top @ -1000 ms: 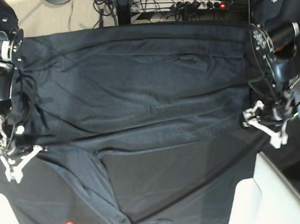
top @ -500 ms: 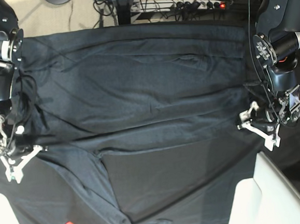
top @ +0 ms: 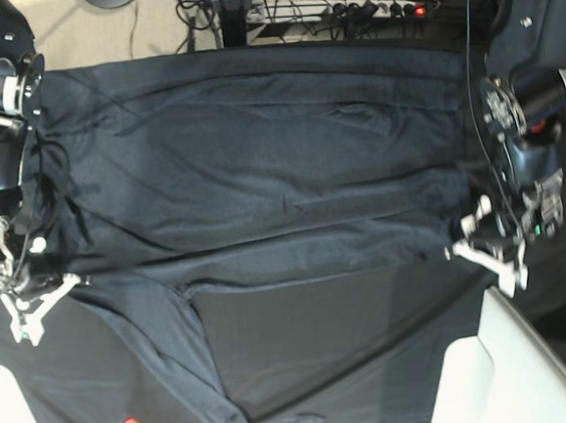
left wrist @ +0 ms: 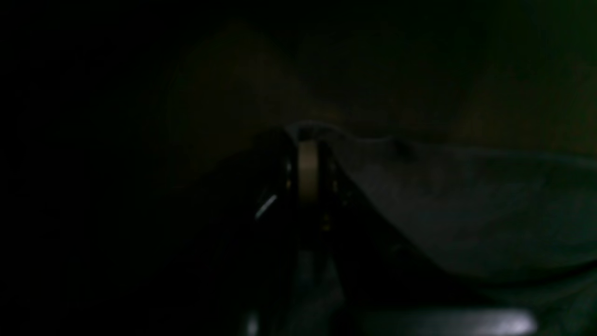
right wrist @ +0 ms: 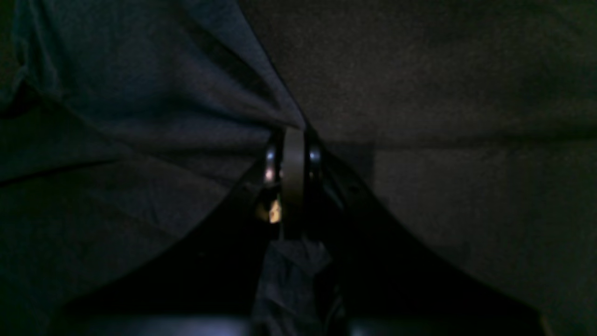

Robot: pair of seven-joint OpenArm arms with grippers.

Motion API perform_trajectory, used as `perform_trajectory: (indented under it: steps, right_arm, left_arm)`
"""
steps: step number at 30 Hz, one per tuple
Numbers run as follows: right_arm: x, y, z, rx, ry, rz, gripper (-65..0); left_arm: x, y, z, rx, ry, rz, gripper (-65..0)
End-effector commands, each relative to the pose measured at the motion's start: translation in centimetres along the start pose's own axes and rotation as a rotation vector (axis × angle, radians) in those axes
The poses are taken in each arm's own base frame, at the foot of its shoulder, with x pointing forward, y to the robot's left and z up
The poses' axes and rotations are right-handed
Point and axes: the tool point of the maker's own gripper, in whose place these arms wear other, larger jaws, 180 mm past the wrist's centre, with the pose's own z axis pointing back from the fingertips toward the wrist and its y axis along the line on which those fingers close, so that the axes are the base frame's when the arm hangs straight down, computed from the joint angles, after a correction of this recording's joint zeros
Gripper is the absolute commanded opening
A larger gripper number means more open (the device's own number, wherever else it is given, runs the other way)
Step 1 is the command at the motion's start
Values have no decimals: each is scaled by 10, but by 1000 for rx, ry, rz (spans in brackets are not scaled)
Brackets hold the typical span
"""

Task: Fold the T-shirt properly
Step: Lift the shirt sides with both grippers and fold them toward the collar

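Across the counter (top: pixel 14 409) the T-shirt (top: pixel 261 184) is spread flat, and each side edge is pinched: the left gripper (top: pixel 482 250) is closed on the hem at the base view's right, the right gripper (top: pixel 37 301) is clamped on a bunched fold at that view's left, fingers (right wrist: pixel 293 154) pressed together with cloth between them. For a clean fold, both edges are best lifted together and level, kept taut so the cloth is not sagging mid-span, then carried over and laid square on the far half. Slippage is a risk on the left, where only a thin edge appears caught in the dark wrist view.
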Motion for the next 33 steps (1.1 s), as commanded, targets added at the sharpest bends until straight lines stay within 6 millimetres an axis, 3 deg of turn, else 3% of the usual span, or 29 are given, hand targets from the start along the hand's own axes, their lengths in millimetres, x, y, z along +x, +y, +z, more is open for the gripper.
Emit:
perform_trajectory:
  steps: [1,5,12,19,26,31,33]
  right_arm:
    - [32,-5,9,-7,-85,2,-645]
    - [38,-6,10,-9,-119,3,-645]
    - [56,-5,13,-8,-189,5,-645]
    - [81,-4,27,-15,-294,21,-645]
    - [87,-4,30,-15,-323,24,-645]
    - [91,-4,31,-15,-342,22,-645]
    - [91,-4,31,-15,-344,24,-645]
  left_arm:
    - [44,-5,7,-7,-89,-29,-650]
    - [63,-19,8,-16,-101,-109,-650]
    - [91,-26,23,-6,-125,-170,-650]
    - [94,-22,41,33,-124,-254,-650]
    - [87,-19,44,38,-129,-260,-650]
    - [95,2,57,29,-193,-126,-650]
    - [88,6,56,35,-181,-125,-650]
